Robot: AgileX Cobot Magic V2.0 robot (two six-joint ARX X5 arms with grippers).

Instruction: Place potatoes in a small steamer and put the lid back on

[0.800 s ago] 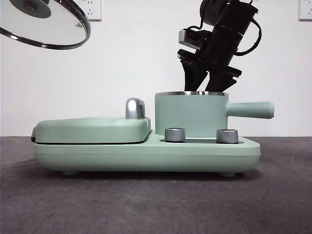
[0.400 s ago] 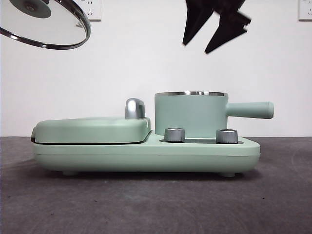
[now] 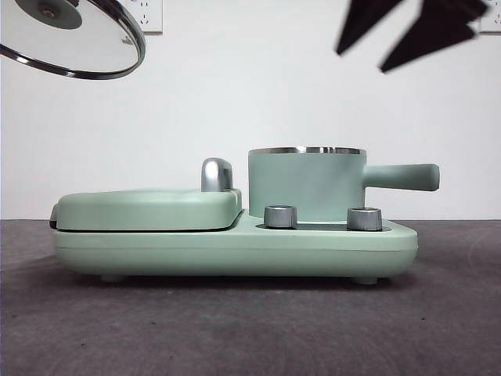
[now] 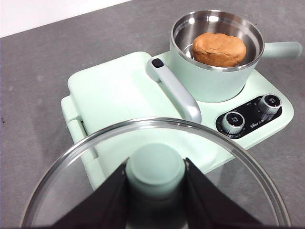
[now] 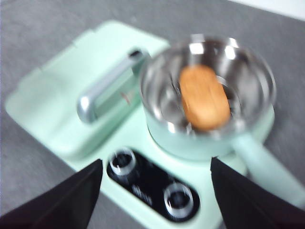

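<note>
The potato point(image 4: 219, 49) is seen lying inside the small steamer point(image 3: 307, 185), on the steel inner floor, with nothing covering the pot. The steamer is seated on the right part of a mint-green cooker base point(image 3: 235, 249), behind two chrome dials point(image 3: 281, 216), with its long handle point(image 3: 401, 177) pointed to the right in the front view. Beside it, the flat grill cover point(image 3: 149, 208) is closed, its chrome handle point(image 3: 217, 174) standing next to the pot.

The lid point(image 3: 74, 35) is held aloft, tilted, at the upper left of the front view, well apart from the steamer. Its mint-green knob point(image 4: 155, 169) is clamped between the jaws of the left gripper point(image 4: 155, 200).

The right gripper point(image 3: 411, 31) is raised high above and to the right of the steamer, angled downward to the left; its jaws are spread wide apart and nothing is carried.
</note>
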